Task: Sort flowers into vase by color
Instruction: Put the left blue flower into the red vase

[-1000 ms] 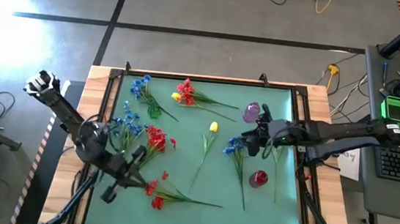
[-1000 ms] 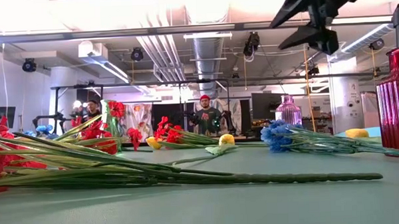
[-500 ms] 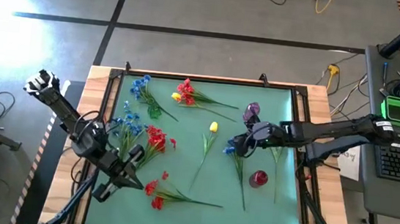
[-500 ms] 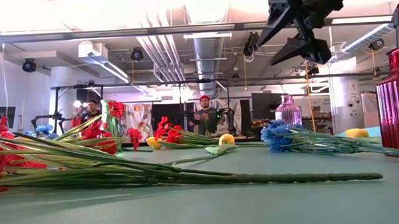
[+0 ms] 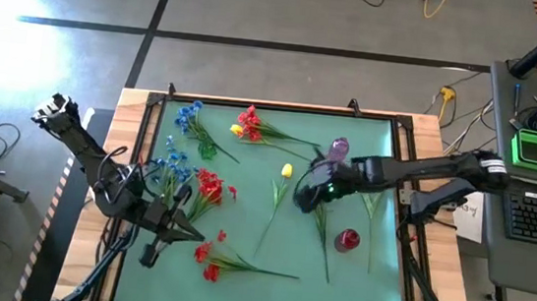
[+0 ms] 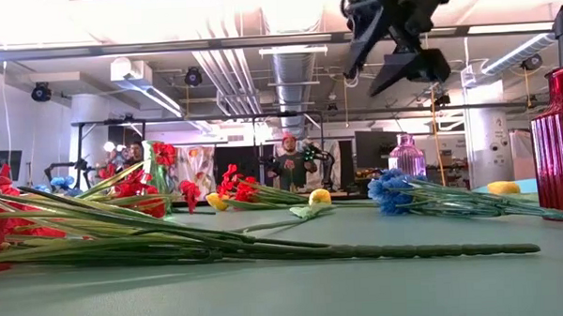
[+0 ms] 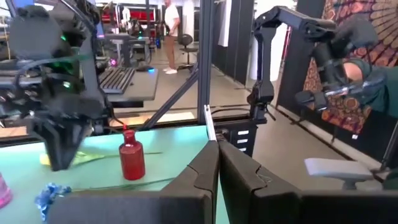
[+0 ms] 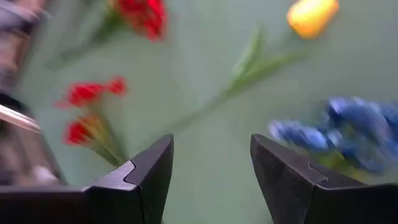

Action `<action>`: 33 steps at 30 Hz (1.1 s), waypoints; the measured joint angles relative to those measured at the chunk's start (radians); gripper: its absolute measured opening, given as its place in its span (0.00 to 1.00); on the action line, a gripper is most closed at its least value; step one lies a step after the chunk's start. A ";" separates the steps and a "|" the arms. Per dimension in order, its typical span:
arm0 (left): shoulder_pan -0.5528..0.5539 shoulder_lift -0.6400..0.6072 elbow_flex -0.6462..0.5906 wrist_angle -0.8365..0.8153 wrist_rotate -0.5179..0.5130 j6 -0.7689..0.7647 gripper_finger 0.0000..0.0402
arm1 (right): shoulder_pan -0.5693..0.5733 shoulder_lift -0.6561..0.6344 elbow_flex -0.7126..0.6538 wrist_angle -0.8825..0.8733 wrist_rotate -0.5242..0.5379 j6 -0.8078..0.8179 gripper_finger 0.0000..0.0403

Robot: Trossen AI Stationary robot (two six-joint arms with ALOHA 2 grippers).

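Flowers lie scattered on the green mat (image 5: 355, 277): a blue one (image 5: 320, 207) at centre right, a yellow tulip (image 5: 286, 171) beside it, red ones (image 5: 209, 186) (image 5: 209, 258) at the left, and further blue ones (image 5: 188, 113) (image 5: 168, 166). My right gripper (image 5: 306, 196) hangs open above the mat, slanting down, over the blue flower's head (image 8: 360, 134); nothing is between its fingers. My left gripper (image 5: 182, 226) is shut and empty above the near left of the mat, pointing level toward the red vase (image 7: 132, 155).
A purple vase (image 5: 338, 150) stands just beyond my right arm, a red vase (image 5: 347, 240) nearer the front, and a green one (image 5: 207, 150) at the left. A red and yellow bunch (image 5: 246, 124) lies at the back. People stand in the room behind.
My right gripper has moved toward the table's left, from beside the purple vase to above the blue flower's head, and has tipped further downward. Its fingers have stayed apart. The flowers have not moved.
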 joint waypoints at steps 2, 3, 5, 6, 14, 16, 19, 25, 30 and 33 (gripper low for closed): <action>0.000 0.000 0.018 -0.037 -0.001 -0.013 0.00 | -0.001 0.053 0.085 -0.156 0.022 0.002 0.51; 0.000 0.000 0.025 -0.052 -0.001 -0.020 0.00 | -0.003 0.078 0.124 -0.229 0.029 0.002 0.51; 0.000 0.000 0.033 -0.069 -0.003 -0.023 0.00 | -0.004 0.129 0.187 -0.363 0.032 0.003 0.52; 0.000 0.000 0.034 -0.072 -0.003 -0.023 0.00 | -0.003 0.151 0.212 -0.412 0.030 0.003 0.54; 0.000 0.000 0.030 -0.146 -0.216 -0.070 0.00 | -0.003 0.247 0.239 -0.475 0.020 0.010 0.75; 0.000 0.000 0.029 -0.173 -0.277 -0.105 0.00 | -0.002 0.264 0.228 -0.478 0.019 0.012 0.81; 0.000 0.000 0.029 -0.207 -0.303 -0.142 0.00 | -0.002 0.286 0.204 -0.475 -0.006 0.021 0.87; 0.000 0.000 0.028 -0.220 -0.303 -0.157 0.00 | -0.002 0.335 0.162 -0.469 -0.007 0.014 0.90; 0.000 0.000 0.028 -0.220 -0.303 -0.157 0.00 | 0.002 0.382 0.161 -0.456 -0.008 0.000 0.90; 0.000 0.000 0.028 -0.223 -0.303 -0.157 0.00 | 0.003 0.412 0.161 -0.434 -0.028 -0.020 0.90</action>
